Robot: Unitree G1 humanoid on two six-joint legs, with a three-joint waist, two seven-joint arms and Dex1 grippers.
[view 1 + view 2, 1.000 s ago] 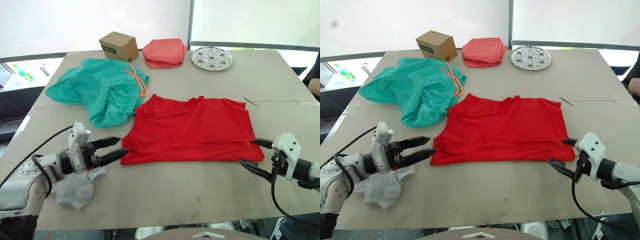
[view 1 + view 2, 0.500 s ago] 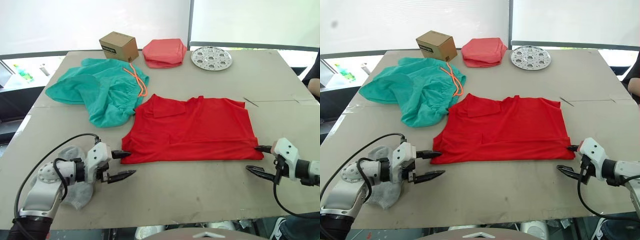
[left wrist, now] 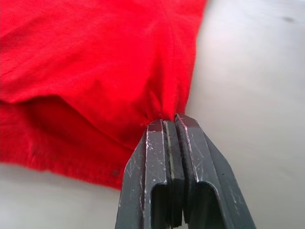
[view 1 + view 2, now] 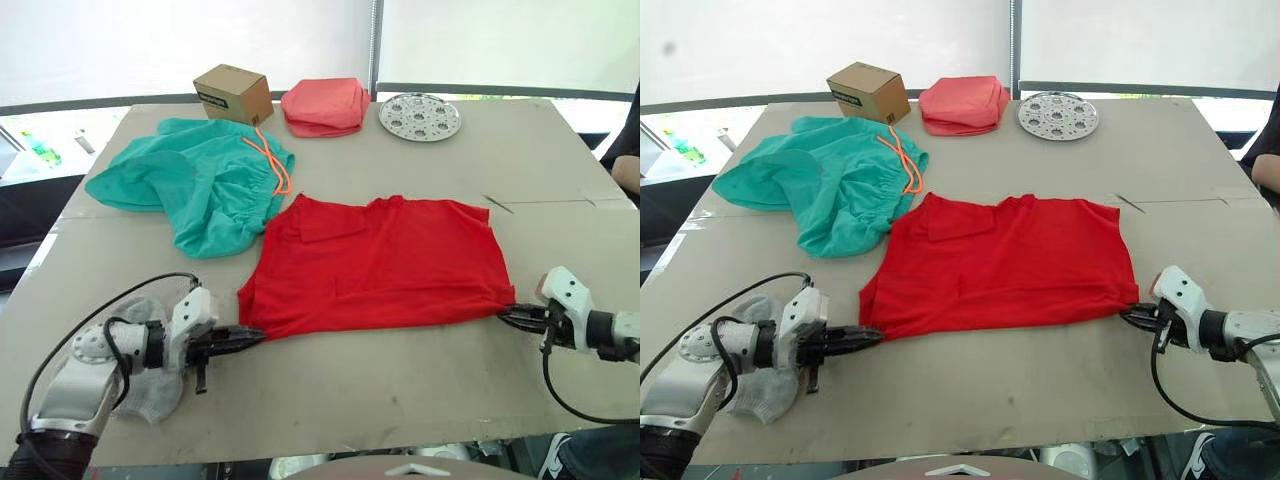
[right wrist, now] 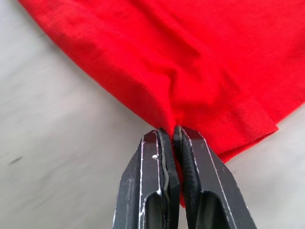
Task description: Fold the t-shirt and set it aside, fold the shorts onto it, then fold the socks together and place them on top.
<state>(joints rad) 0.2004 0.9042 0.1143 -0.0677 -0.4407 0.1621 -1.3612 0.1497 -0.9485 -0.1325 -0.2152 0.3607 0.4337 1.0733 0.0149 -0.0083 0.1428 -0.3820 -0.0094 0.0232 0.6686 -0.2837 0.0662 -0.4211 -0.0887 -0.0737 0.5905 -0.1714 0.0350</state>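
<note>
T-shirt (image 4: 385, 262) flat mid-bench (image 4: 400, 390), both near corners pinched: left gripper (image 4: 250, 337) fingers clamped on its left corner, right gripper (image 4: 506, 313) fingers clamped on its right corner. Shorts (image 4: 200, 185) bunched just beyond the t-shirt's far-left side. Socks (image 4: 145, 375) probably under the left arm, near the t-shirt's left corner.

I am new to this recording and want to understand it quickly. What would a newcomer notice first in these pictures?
The eye goes first to the bright red t-shirt spread in the middle of the table, with the left gripper and the right gripper each shut on one of its near corners. Next comes the teal shorts crumpled beyond it on the robot's left. The grey socks lie under the left arm.
</note>
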